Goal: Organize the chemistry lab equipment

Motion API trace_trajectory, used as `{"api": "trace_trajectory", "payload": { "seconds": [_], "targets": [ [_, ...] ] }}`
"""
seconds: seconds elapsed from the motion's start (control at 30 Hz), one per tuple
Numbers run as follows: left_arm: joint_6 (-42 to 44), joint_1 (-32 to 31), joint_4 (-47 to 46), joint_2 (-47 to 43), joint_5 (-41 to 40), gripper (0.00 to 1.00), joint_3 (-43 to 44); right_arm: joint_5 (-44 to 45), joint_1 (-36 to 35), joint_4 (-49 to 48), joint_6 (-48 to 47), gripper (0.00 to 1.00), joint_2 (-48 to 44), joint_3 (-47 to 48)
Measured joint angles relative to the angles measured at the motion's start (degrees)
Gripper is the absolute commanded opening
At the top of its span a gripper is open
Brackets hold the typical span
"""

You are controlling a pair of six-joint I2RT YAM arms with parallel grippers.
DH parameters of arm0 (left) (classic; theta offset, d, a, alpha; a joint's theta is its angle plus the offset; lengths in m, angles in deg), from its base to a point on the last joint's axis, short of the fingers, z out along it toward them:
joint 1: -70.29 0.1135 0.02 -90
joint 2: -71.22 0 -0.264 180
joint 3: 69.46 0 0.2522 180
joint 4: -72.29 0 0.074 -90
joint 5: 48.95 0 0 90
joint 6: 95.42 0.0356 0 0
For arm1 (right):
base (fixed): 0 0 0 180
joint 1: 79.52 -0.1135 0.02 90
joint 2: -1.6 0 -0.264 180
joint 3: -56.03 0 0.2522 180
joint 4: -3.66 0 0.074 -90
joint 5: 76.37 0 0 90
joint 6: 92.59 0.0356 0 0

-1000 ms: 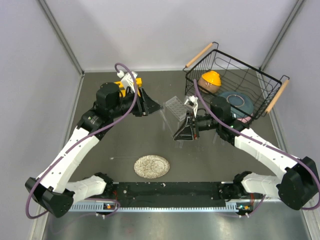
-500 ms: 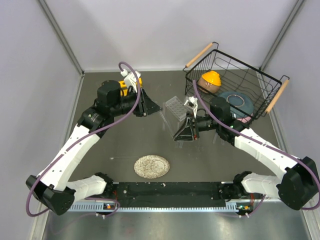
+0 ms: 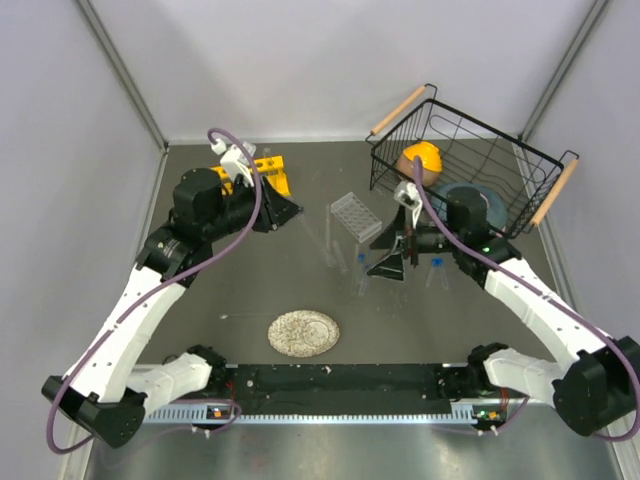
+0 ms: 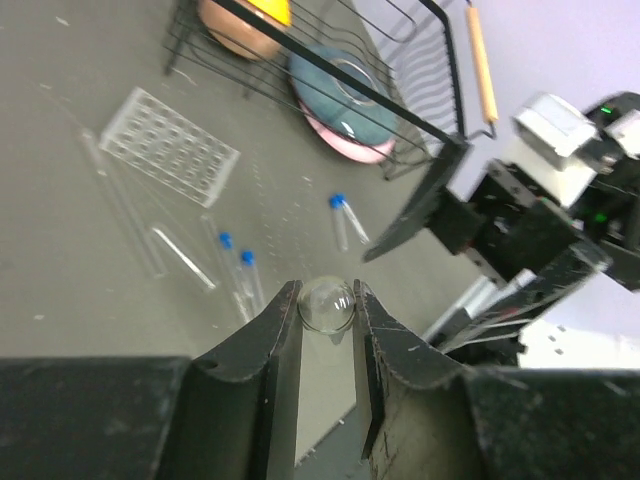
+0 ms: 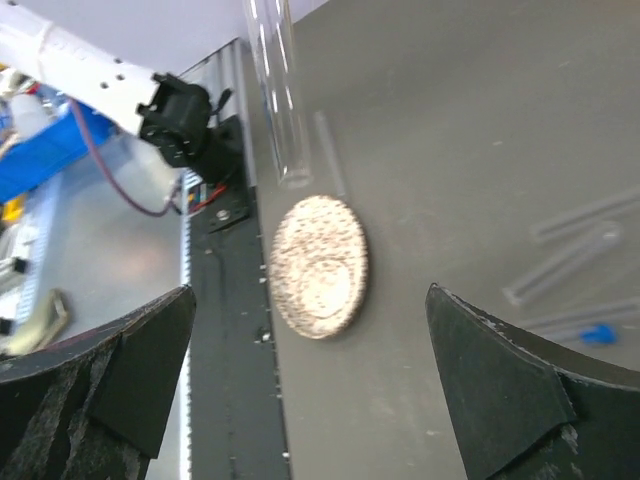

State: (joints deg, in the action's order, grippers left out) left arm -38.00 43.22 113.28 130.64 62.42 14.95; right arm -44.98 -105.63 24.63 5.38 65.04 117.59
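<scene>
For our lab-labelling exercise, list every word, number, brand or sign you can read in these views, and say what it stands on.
No readable text in any view.
Yellow tube rack, clear grid rack, blue-capped vials, test tube: no markings visible.
Light strip along the arms' base rail: fine marks, too small to read.

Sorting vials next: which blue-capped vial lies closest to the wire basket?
One of the two vials just outside the wire basket; the other two vials lie side by side, farther from it.
</scene>
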Motion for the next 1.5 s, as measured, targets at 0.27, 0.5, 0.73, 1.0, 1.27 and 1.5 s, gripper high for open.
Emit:
{"api": "trace_trajectory", "payload": {
  "seconds": [0.27,0.5,0.73,1.0,1.27,1.5],
  "targets": [
    [6.19,4.70,-2.14,1.79,-12.79,0.01,-1.16,5.77,6.97,7.37,-16.81,0.99,-3.45,0.02],
    [13.97,8.46,-11.96,11.30,-23.93,0.01,-1.88,9.22,10.03,10.67,-24.37,0.99,-5.64,-1.33],
    [20.61,11.08,-20.39,20.33,-30.29,0.01,-1.31,9.03,12.59,11.87,-27.04,0.99,-8.17,-2.08],
    [25.33,13.66,-22.21,28.98,-33.27,0.01,4.52,9.01,12.79,12.83,-28.52,0.99,-8.33,-2.08],
    [27.04,14.53,-24.33,34.53,-34.12,0.01,10.38,8.98,12.79,13.73,-29.44,0.99,-8.28,-2.08],
    [27.63,14.82,-24.37,37.94,-34.05,0.02,14.27,8.74,12.79,13.81,-29.68,0.99,-7.91,-2.08]
  ]
}}
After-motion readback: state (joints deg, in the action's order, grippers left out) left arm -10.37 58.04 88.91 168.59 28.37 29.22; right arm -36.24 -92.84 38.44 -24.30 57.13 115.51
